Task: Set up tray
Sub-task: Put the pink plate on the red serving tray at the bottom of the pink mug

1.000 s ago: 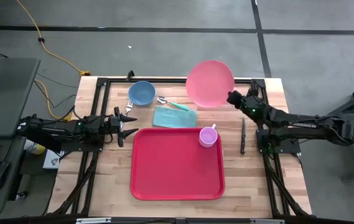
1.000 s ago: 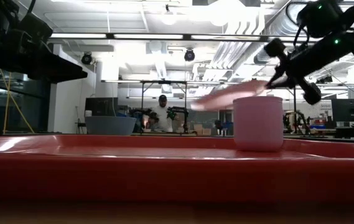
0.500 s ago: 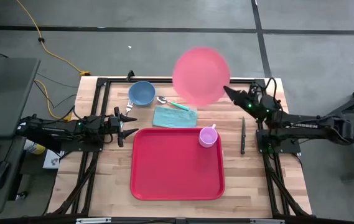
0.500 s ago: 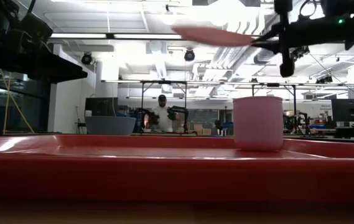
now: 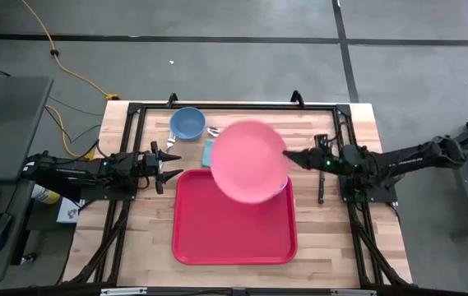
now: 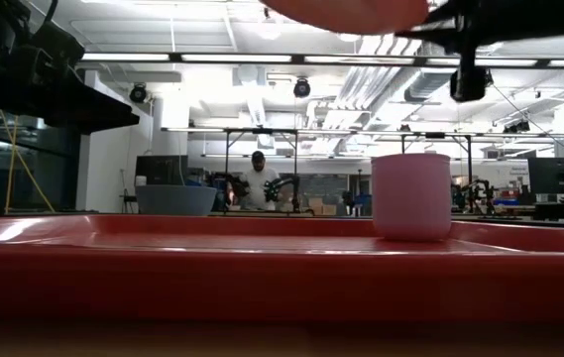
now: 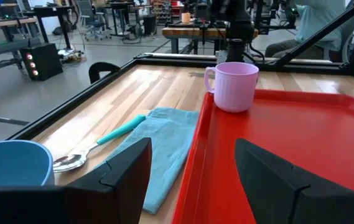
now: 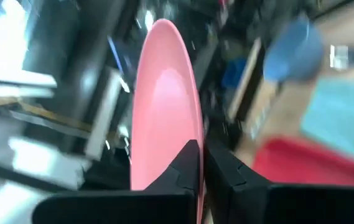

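**Colleague:** What's on your overhead feed, starting from the left?

**Me:** At the left edge, mid-height, I have the left gripper (image 5: 164,158) waiting over the wood with its fingers spread apart, nothing between them. Just right of it, toward the upper left of the table (image 5: 135,238), sits the blue bowl (image 5: 187,122). A spoon (image 7: 96,148) with a teal handle lies next to it, and the teal napkin (image 7: 158,147) lies right against the tray's edge in the left wrist camera.

**Colleague:** And the tray?

**Me:** The red tray (image 5: 234,230) lies flat in the centre of the frame, slightly toward the bottom. Its upper half is covered from my view by the pink plate (image 5: 249,160), which is up in the air above it; in the low camera the plate (image 6: 361,12) shows only as a sliver along the top edge.

**Colleague:** Who's holding it?

**Me:** The right gripper (image 5: 288,159), reaching in from the right at mid-height. In its wrist camera the two fingers (image 8: 186,165) are pressed onto the plate's rim, plate edge-on to the lens.

**Colleague:** Anything under it?

**Me:** The pink mug (image 6: 411,195) stands upright inside the tray's upper right corner. From above the plate hides nearly all of it. Right of the tray, a dark knife (image 5: 320,187) lies on the wood, partly under the right arm.

**Colleague:** The room?

**Me:** A person (image 6: 257,178) stands far behind the table, centre of the low frame.
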You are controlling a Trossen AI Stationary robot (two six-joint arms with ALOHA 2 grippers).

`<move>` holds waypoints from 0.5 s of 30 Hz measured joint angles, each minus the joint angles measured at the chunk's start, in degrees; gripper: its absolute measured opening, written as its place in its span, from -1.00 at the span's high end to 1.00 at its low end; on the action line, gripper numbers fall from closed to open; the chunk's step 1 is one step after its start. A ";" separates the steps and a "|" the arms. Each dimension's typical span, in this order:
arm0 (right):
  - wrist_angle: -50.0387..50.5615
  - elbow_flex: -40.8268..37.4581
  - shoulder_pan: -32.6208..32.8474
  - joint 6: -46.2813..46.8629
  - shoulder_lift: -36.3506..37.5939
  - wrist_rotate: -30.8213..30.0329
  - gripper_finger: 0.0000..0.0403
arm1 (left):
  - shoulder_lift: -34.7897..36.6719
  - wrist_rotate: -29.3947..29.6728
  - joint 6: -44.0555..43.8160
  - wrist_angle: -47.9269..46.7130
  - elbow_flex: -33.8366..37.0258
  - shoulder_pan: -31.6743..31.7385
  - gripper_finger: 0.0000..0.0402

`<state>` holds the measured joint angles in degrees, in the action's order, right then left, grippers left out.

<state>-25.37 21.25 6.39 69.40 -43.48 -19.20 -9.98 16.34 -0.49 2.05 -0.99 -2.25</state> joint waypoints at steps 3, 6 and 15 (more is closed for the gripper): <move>11.97 5.21 5.14 2.24 -0.01 0.02 1.00 | 0.01 -0.01 -0.01 -0.01 0.00 0.00 -0.30; 23.91 10.97 9.67 4.35 -0.54 -1.19 1.00 | 0.00 -0.01 -0.01 0.01 0.00 0.00 -0.30; 44.86 23.34 21.40 15.68 -8.02 -3.38 1.00 | -0.01 -0.05 -0.05 -0.01 0.00 -0.02 -0.30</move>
<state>19.49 44.59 27.79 85.08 -51.51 -22.59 -9.99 16.29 -0.53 2.04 -0.99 -2.26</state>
